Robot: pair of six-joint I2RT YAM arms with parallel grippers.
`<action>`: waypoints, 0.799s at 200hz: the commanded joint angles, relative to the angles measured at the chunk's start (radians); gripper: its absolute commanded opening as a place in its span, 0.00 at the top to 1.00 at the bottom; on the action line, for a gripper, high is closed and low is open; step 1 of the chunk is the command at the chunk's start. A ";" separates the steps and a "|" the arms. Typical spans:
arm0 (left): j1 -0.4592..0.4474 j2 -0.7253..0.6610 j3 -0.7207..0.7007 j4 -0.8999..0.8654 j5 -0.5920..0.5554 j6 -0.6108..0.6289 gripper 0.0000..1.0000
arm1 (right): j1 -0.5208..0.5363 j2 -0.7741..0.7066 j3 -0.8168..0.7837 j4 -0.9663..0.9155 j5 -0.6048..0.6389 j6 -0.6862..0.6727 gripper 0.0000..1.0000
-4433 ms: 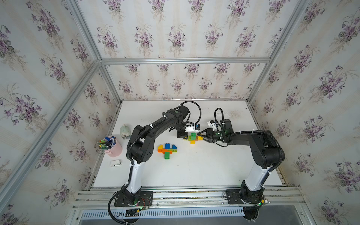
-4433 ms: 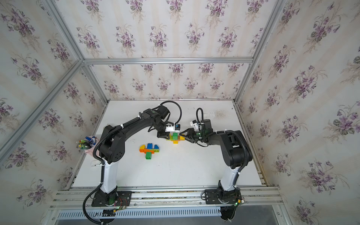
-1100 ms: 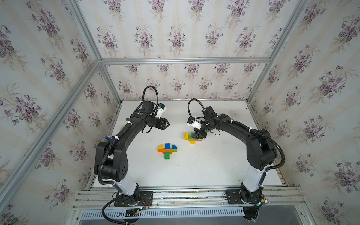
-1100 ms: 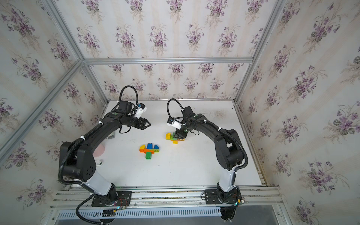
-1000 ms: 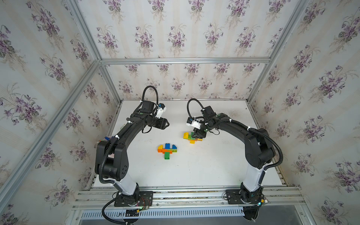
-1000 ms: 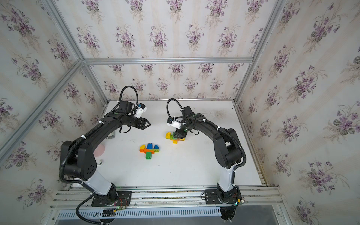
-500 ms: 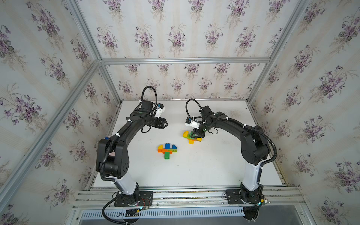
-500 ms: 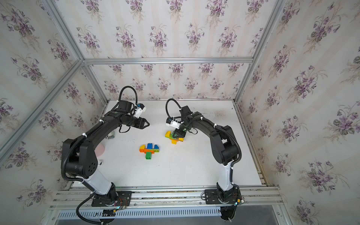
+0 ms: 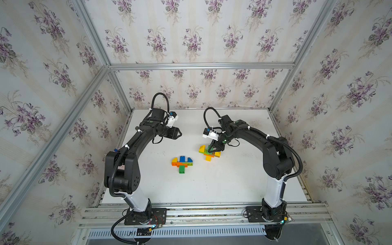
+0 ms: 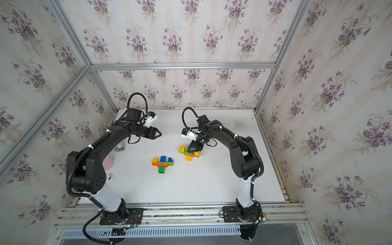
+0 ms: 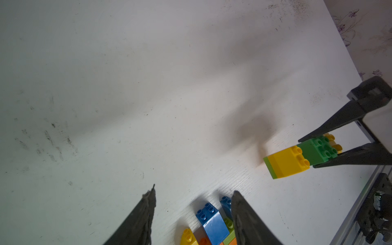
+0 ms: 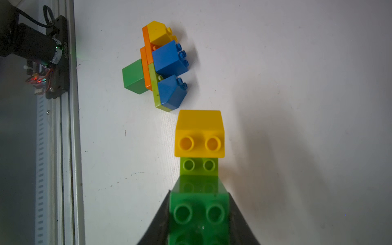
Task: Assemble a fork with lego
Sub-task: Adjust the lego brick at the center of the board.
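Observation:
Two lego clusters are mid-table, one lying and one held up. The nearer cluster has a yellow and two blue bricks on orange and lime plates, with a green stem. Farther right, held off the table, is a second lego cluster of yellow, green, lime and orange bricks. My right gripper is shut on that cluster's green brick. Beyond the green brick lie a lime plate and a yellow brick. My left gripper hovers open and empty at the back left, apart from both clusters. In the left wrist view its fingers frame the blue bricks below.
A pink cup stands at the table's left edge, mostly hidden behind the left arm, with a small white object behind it. An aluminium rail runs along the front edge. Wallpapered walls close in the other three sides.
My right gripper has shut on the green brick. Several seconds ago both grippers worked at that cluster; the left one has since pulled back to the rear left and stays still.

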 commanded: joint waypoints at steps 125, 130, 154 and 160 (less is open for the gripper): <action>0.041 0.028 -0.015 -0.031 0.162 0.025 0.40 | -0.003 0.101 0.004 -0.111 -0.126 0.024 0.61; 0.043 0.031 -0.012 -0.036 0.167 0.029 0.39 | -0.003 0.105 0.010 -0.116 -0.127 0.024 0.60; 0.043 0.037 -0.010 -0.048 0.183 0.041 0.39 | -0.003 0.120 0.023 -0.134 -0.139 0.017 0.55; 0.043 0.039 -0.009 -0.052 0.188 0.047 0.38 | -0.003 0.125 0.026 -0.139 -0.140 0.015 0.55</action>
